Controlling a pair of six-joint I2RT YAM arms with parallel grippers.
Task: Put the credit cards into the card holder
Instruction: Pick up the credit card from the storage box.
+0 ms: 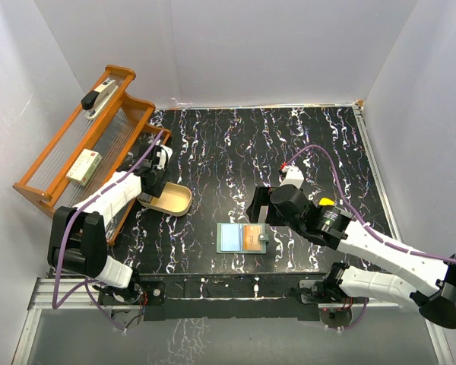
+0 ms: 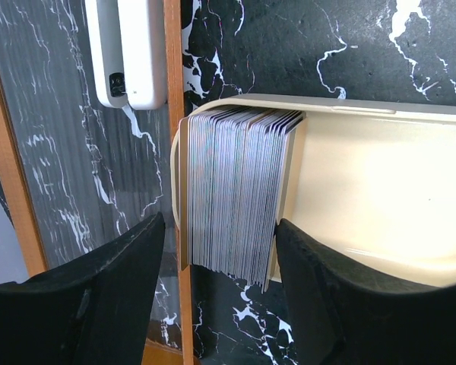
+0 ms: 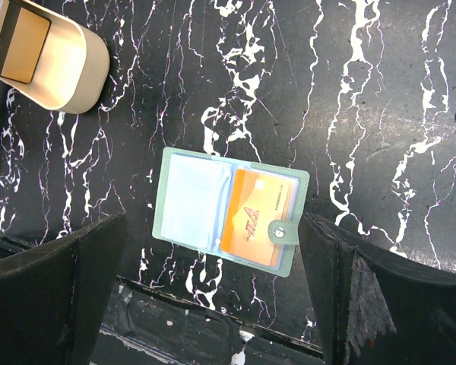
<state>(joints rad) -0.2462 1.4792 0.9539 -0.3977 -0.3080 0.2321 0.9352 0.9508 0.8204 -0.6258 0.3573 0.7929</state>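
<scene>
The card holder (image 1: pixel 243 238) (image 3: pixel 232 220) lies open on the black marble table, its green snap tab (image 3: pixel 283 233) at the right. An orange credit card (image 3: pixel 258 217) sits in its right pocket; the pale blue left pocket looks empty. My right gripper (image 3: pixel 213 220) (image 1: pixel 260 207) hangs open above the holder, a finger on each side. A thick stack of credit cards (image 2: pixel 232 190) stands on edge at the left end of the cream oval dish (image 2: pixel 380 175) (image 1: pixel 178 199). My left gripper (image 2: pixel 220 222) (image 1: pixel 153 181) is open and straddles that stack, its right finger close against it.
A wooden rack (image 1: pixel 76 144) stands against the left wall with a stapler (image 1: pixel 99 97) and a small white box (image 1: pixel 83 167) on it. Its orange rail (image 2: pixel 175 114) runs between my left finger and the card stack. White walls enclose the table.
</scene>
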